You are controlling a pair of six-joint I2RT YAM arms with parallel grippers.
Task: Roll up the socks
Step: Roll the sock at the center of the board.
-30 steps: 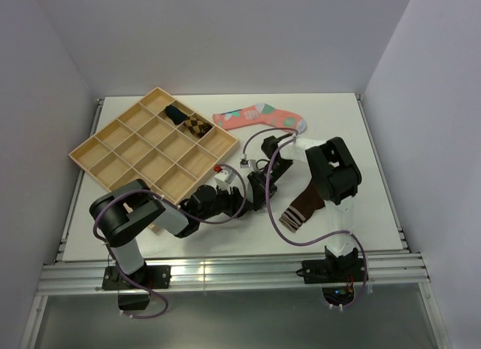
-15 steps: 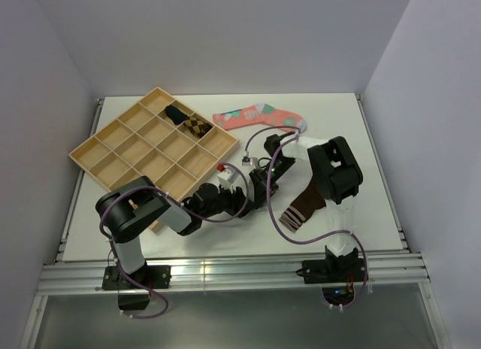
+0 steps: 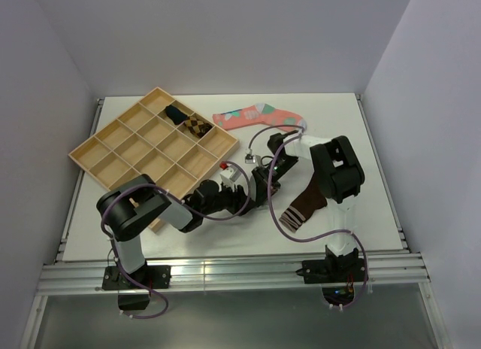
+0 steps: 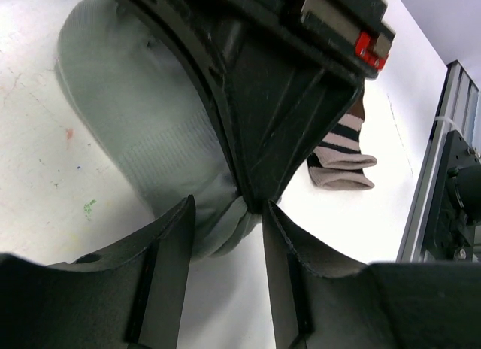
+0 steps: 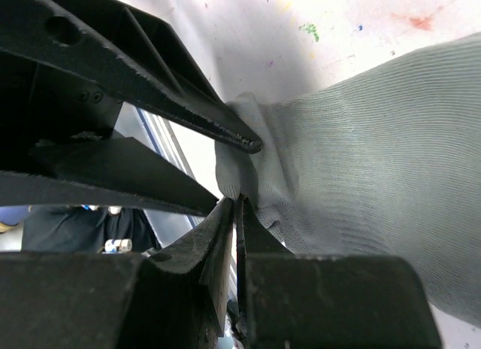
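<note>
Had the grey sock (image 5: 361, 161) up off the desk (image 4: 45, 176), edge pinched in the right end effector (image 5: 237, 202), left end effector (image 4: 225, 213) gaping around that edge, gripping nothing. Probably needed a square left bite before rolling, no tugging. Spotted the brown sock (image 3: 304, 206) nearby.

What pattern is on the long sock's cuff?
Striped, pale bands alternating with dark brown, on the cuff. Shows best in the left wrist view.
</note>
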